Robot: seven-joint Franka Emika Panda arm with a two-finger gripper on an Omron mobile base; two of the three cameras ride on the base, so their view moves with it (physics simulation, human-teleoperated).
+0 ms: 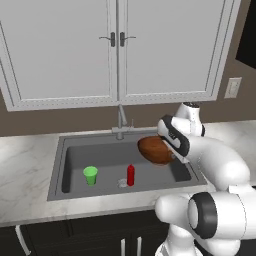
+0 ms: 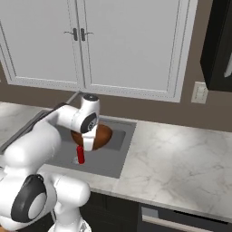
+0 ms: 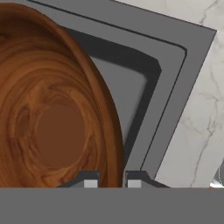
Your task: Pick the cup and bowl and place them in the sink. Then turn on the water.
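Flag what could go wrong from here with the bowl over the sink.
1. The tool pinches only the rim of the bowl, which hangs tilted above the right part of the sink; such a thin grip could slip or let the bowl swing.
2. The red bottle stands in the basin just left of and below the bowl; a release here might knock it over.
3. The faucet rises close behind the bowl; a lift or swing back could clip it.

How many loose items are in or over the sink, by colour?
Green: 1, the cup
Red: 1, the small bottle
Reddish-brown: 1, the wooden bowl, pinched at its rim by the claw
Total: 3
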